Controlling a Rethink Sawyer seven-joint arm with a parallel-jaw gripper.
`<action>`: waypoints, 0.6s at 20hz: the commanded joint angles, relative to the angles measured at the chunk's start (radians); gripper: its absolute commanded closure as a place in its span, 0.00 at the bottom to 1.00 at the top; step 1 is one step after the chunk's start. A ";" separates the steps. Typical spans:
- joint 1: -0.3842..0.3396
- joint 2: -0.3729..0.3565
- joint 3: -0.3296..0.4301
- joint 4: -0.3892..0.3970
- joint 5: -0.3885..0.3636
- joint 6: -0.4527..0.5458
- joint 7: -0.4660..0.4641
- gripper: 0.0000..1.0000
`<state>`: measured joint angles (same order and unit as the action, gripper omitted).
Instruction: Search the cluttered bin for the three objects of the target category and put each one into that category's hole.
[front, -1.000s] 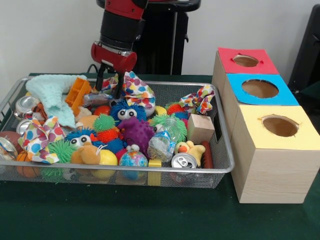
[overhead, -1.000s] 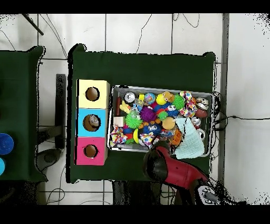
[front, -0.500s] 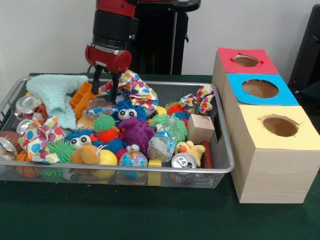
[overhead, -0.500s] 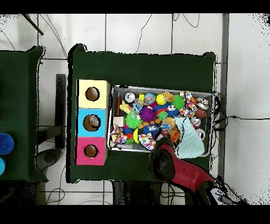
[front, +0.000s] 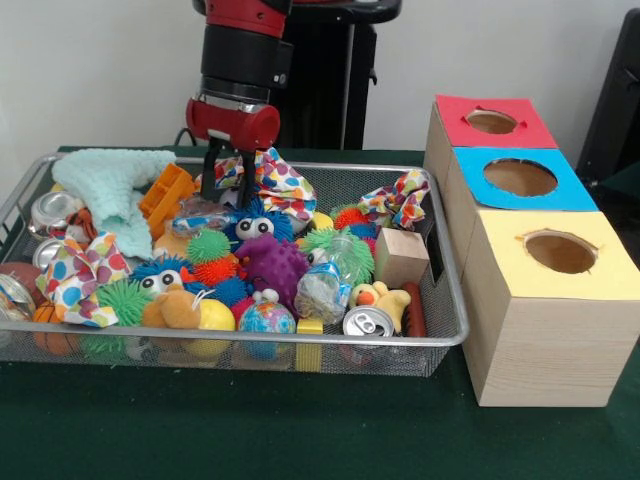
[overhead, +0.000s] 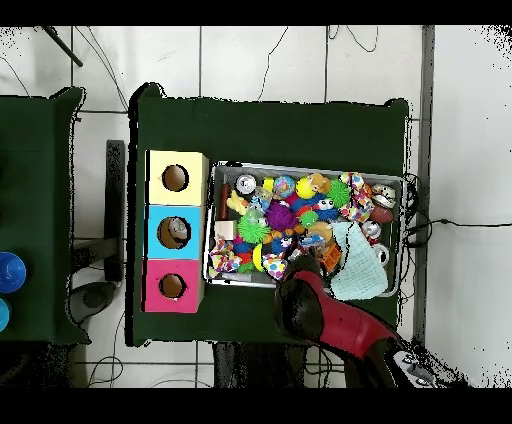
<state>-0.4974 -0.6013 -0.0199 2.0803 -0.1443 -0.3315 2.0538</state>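
Note:
The wire mesh bin (front: 455, 335) is full of toys; it also shows in the overhead view (overhead: 305, 166). My gripper (front: 225, 192) hangs at the bin's back, fingers apart and open, low over a polka-dot cloth (front: 275, 180). A clear plastic film bundle (front: 197, 212) lies just below and left of the fingertips. A second bundle (front: 322, 290) lies near the front, beside a can (front: 367, 322). I cannot make out a third. The red-topped box's hole (front: 491, 121) is at the far right, and shows in the overhead view (overhead: 172, 286). In the overhead view the arm (overhead: 320, 312) hides the gripper.
The blue-topped box (front: 520, 178) and yellow-topped box (front: 560, 252) stand in front of the red one. A mint cloth (front: 110, 185), an orange block (front: 165, 190), a wooden cube (front: 400, 256), spiky balls and more cans crowd the bin.
The gripper has moved a little, still low over the polka-dot cloth. The orange block in the bin has visibly moved.

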 joint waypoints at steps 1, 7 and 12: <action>-0.020 0.057 0.113 -0.003 0.078 -0.107 0.303 0.00; -0.001 0.062 0.090 -0.022 0.114 -0.128 0.287 0.00; 0.117 0.112 -0.043 -0.080 0.267 -0.134 0.229 0.00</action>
<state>-0.4464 -0.5487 -0.0345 2.0815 -0.0133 -0.3797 2.0569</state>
